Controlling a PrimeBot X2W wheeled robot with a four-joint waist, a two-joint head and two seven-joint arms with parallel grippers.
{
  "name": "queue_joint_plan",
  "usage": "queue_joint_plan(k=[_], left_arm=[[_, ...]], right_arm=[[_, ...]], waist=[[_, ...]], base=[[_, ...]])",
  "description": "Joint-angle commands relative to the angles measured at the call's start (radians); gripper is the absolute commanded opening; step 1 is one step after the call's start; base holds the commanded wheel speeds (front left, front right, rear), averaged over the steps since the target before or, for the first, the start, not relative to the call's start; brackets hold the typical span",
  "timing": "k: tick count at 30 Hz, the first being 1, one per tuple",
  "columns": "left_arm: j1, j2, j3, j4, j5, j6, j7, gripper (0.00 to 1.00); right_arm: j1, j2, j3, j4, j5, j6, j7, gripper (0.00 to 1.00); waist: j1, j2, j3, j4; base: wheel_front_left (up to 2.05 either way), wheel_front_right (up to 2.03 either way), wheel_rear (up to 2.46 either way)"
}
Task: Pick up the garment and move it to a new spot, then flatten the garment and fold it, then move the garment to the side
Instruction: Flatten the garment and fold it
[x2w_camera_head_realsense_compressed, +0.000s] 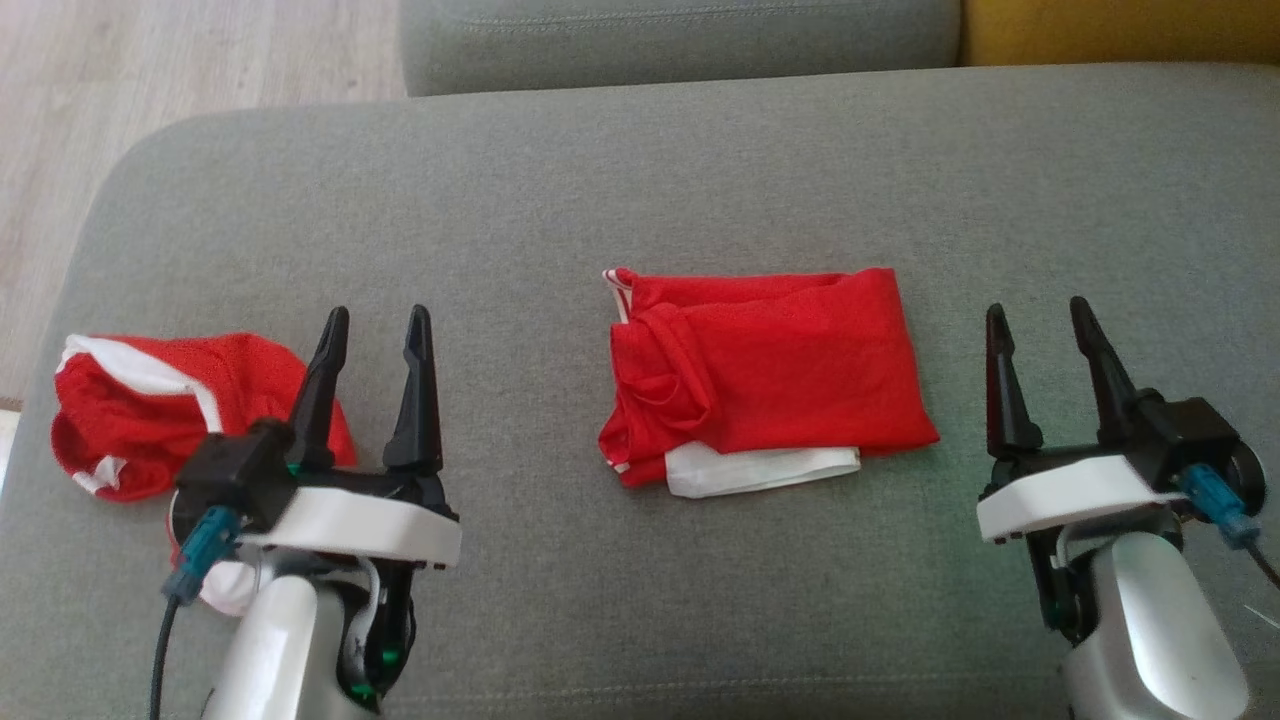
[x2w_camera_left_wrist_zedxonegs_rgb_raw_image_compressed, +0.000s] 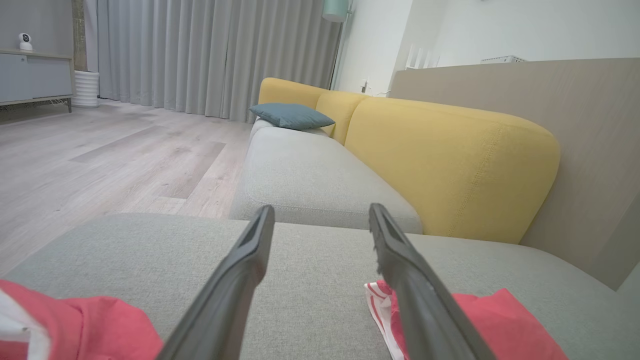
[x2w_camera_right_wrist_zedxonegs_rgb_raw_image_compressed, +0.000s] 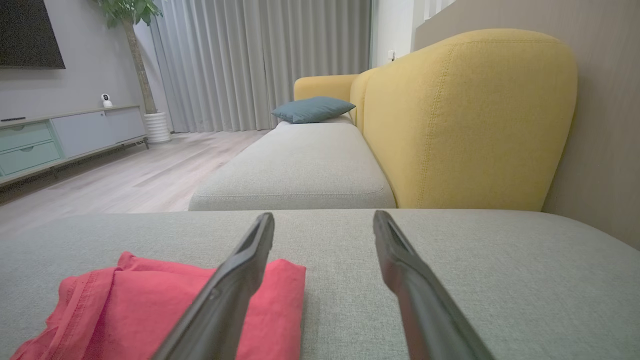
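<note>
- Left gripper (x2w_camera_head_realsense_compressed: 379, 314): jaws spread wide, nothing between the fingers, poised over the grey seat cushion (x2w_camera_head_realsense_compressed: 640, 190).
- Right gripper (x2w_camera_head_realsense_compressed: 1037, 308): jaws equally wide, holding nothing, fingers pointing away from the robot.
- Crumpled red garment (x2w_camera_head_realsense_compressed: 140, 405), white-trimmed: lies on the cushion at the robot's left, just beside the left gripper and partly hidden behind it. I cannot tell if they touch.
- Folded red garment (x2w_camera_head_realsense_compressed: 775, 370): lies flat at mid-cushion between the two grippers, apart from both, nearer the right one. A white layer shows at its near edge.
- Beyond: a second grey seat (x2w_camera_right_wrist_zedxonegs_rgb_raw_image_compressed: 295, 170), a yellow backrest (x2w_camera_right_wrist_zedxonegs_rgb_raw_image_compressed: 465, 115), and a blue pillow (x2w_camera_right_wrist_zedxonegs_rgb_raw_image_compressed: 312, 109).
</note>
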Motion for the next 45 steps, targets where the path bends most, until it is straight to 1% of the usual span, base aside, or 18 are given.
queue_joint_plan(k=[1,4,5,9,10,13,17,22,25,29,34,37,42,45], left_arm=[[-0.034,0.005,0.026,-0.036,0.005,0.001,-0.005,1.00],[-0.047,0.005,0.008,-0.028,0.002,-0.004,-0.005,1.00],[-0.052,0.005,0.001,-0.025,0.001,-0.006,-0.005,1.00],[-0.073,0.005,-0.021,-0.019,-0.009,-0.006,-0.005,1.00],[-0.073,0.005,-0.021,-0.019,-0.009,-0.006,-0.005,1.00],[-0.084,0.005,-0.030,-0.015,-0.014,-0.007,-0.005,1.00],[-0.100,0.005,-0.038,-0.008,-0.018,-0.010,-0.005,1.00],[-0.120,0.005,-0.049,-0.007,-0.025,-0.009,-0.005,1.00],[-0.129,0.005,-0.049,-0.004,-0.027,-0.008,-0.005,1.00],[-0.136,0.005,-0.044,-0.002,-0.031,-0.006,-0.005,1.00],[-0.136,0.005,-0.054,-0.002,-0.033,-0.006,-0.005,1.00],[-0.135,0.005,-0.058,-0.001,-0.034,-0.005,-0.005,1.00],[-0.135,0.005,-0.057,-0.003,-0.038,-0.002,-0.005,1.00],[-0.132,0.005,-0.049,-0.002,-0.034,-0.002,-0.005,1.00]], right_arm=[[-0.017,-0.001,0.016,-0.038,0.002,0.007,-0.011,1.00],[-0.025,-0.001,0.017,-0.038,-0.007,0.007,-0.009,0.99],[-0.028,-0.001,0.020,-0.036,-0.010,0.007,-0.008,0.00],[-0.044,-0.001,0.058,-0.013,-0.018,0.007,0.001,0.00],[-0.044,-0.001,0.058,-0.013,-0.018,0.007,0.001,0.00],[-0.064,-0.001,0.111,0.023,-0.017,0.007,0.002,0.00],[-0.108,-0.001,0.167,0.093,-0.010,0.007,0.003,0.00],[-0.167,-0.001,0.206,0.210,0.016,0.007,0.001,0.00],[-0.189,-0.001,0.269,0.265,0.043,0.007,-0.002,0.00],[-0.202,-0.001,0.360,0.294,0.085,0.007,-0.007,0.00],[-0.217,-0.001,0.428,0.288,0.120,0.007,-0.010,0.00],[-0.229,-0.001,0.443,0.288,0.131,0.007,-0.010,0.00],[-0.246,-0.001,0.427,0.387,0.104,0.007,-0.008,0.00],[-0.254,0.000,0.417,0.423,0.109,0.007,-0.008,0.00]], waist=[[0.0000,0.0000,0.006,0.007],[0.0000,0.0000,0.024,0.029],[0.0000,0.0000,0.031,0.039],[0.0000,0.0000,0.071,0.090],[0.0000,0.0000,0.071,0.090],[0.0000,0.0000,0.103,0.127],[0.0000,0.0000,0.141,0.179],[0.0000,0.0000,0.174,0.231],[0.0000,0.0000,0.182,0.252],[0.0000,0.0000,0.186,0.266],[0.0000,0.0000,0.188,0.273],[0.0000,0.0000,0.190,0.273],[0.0000,0.0000,0.191,0.270],[0.0000,0.0000,0.186,0.256]], base=[[0.00,0.00,0.00],[0.00,0.00,0.00],[0.00,0.00,0.00],[0.00,0.00,0.00],[0.00,0.00,0.00],[0.00,0.00,0.00],[0.00,0.00,0.00],[0.00,0.00,0.00],[0.00,0.00,0.00],[0.00,0.00,0.00],[0.00,0.00,0.00],[0.00,0.00,0.00],[0.00,0.00,0.00],[0.00,0.00,0.00]])
